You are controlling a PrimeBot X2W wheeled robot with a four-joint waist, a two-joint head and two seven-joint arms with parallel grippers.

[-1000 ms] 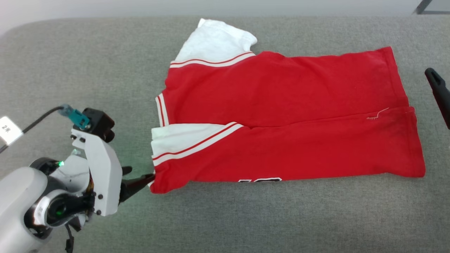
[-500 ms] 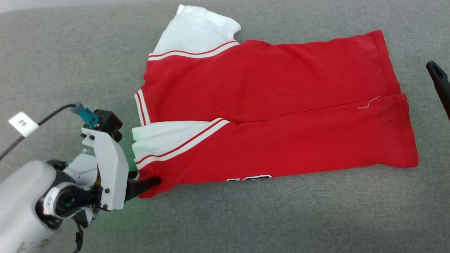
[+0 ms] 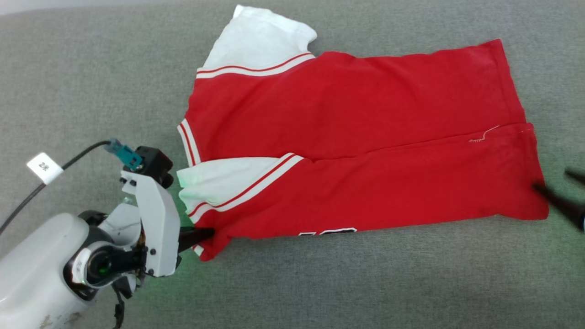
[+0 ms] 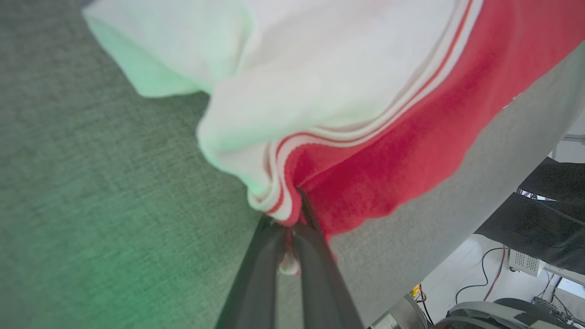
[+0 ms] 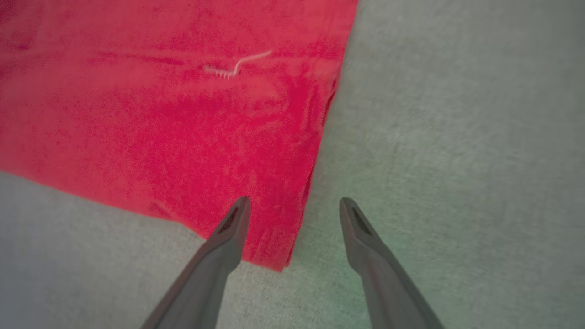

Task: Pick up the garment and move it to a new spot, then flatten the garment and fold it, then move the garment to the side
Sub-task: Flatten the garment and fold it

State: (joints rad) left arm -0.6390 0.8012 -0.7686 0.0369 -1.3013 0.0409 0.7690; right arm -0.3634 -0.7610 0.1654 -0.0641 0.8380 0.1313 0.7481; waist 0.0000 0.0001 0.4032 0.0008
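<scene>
Grey surface [image 3: 320, 283] beneath. At centre, the garment [image 3: 356, 137], flat: long axis 9 to 3, sleeves toward 9, hem toward 3. At 8, left gripper [image 3: 210, 233] pinched on its corner. At 4, right gripper [image 3: 550, 179] splayed over hem corner.

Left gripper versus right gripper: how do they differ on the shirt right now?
The left gripper is shut, pinching the striped corner of the shirt; the right gripper is open and holds nothing. The left gripper is at the sleeve end, the right gripper at the hem end, one finger over red cloth, one over the grey surface. Both are at the shirt's near edge.
</scene>
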